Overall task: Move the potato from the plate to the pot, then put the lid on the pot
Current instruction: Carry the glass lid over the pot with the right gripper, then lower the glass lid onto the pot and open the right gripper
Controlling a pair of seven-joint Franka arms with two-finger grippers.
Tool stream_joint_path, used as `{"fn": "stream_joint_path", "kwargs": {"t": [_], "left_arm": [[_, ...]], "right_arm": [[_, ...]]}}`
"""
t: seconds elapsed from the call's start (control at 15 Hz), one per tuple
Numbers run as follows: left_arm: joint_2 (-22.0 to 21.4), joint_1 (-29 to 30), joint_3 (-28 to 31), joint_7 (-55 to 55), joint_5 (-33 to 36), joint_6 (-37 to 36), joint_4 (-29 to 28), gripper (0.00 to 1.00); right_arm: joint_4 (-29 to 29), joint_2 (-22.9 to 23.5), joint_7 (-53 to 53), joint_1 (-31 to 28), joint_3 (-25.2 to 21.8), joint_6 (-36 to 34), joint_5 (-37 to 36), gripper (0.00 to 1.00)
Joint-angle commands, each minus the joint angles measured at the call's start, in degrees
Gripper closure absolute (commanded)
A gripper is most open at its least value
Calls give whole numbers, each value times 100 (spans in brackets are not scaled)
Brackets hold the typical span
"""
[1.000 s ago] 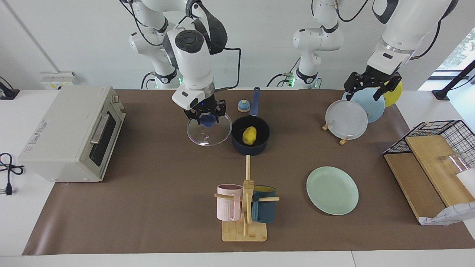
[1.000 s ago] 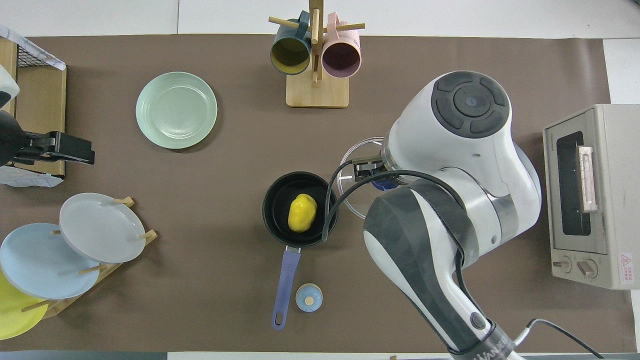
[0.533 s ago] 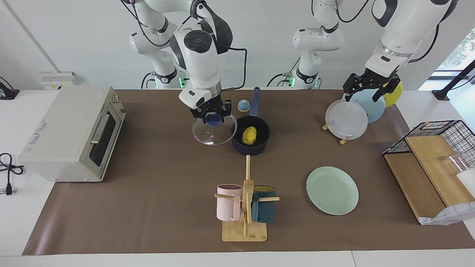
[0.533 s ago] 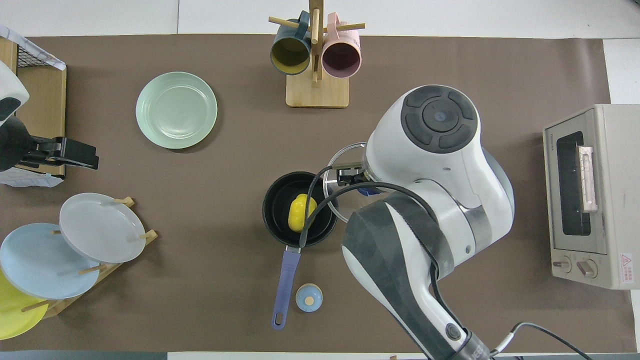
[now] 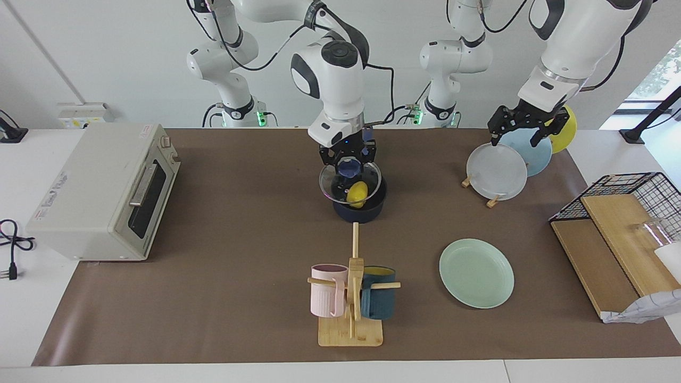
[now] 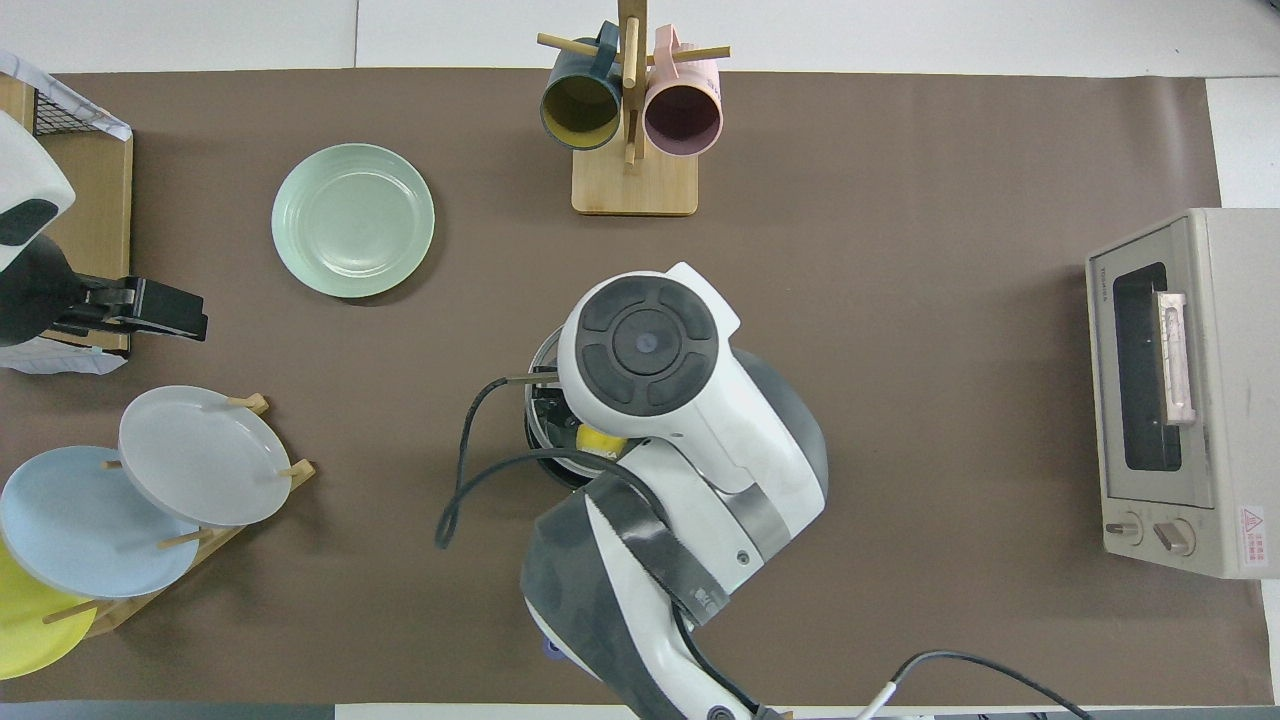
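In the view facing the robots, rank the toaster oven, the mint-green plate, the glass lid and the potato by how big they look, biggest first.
1. Toaster oven
2. Mint-green plate
3. Glass lid, though it is held up in the air over the pot, so raised toward the camera and shown a little larger than if resting.
4. Potato, in the pot.

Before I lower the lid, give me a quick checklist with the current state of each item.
1. Yellow lumpy potato inside the dark navy saucepan: ok.
2. Pale mint-green plate free of the potato: ok.
3. Right gripper shut on the blue knob of the clear glass lid: ok.
4. Lid centred over the saucepan: not ok; it sits off toward the right arm's end and looks tilted.
5. Lid seated on the saucepan rim: not ok; it is held above it.
6. Left gripper away from the saucepan: ok; open, waiting over the plate rack.
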Motion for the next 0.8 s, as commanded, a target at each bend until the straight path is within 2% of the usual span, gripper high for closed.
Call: {"fn": "stream_joint_path", "kwargs": {"t": [0.0,0.53,0.73], "left_arm": [[-68,173,-152,79,64,4,-80,0],[-86,209,-187,35,64,48,-80,0],[-86,121,-187,61,64,48,-89,0]], "right_arm": [[1179,1024,473,288,-7,-441,-319,100],[980,1026,474,228,-7,-328,-374,100],[936,1000,457,192,-7,-555,-356,100]]}}
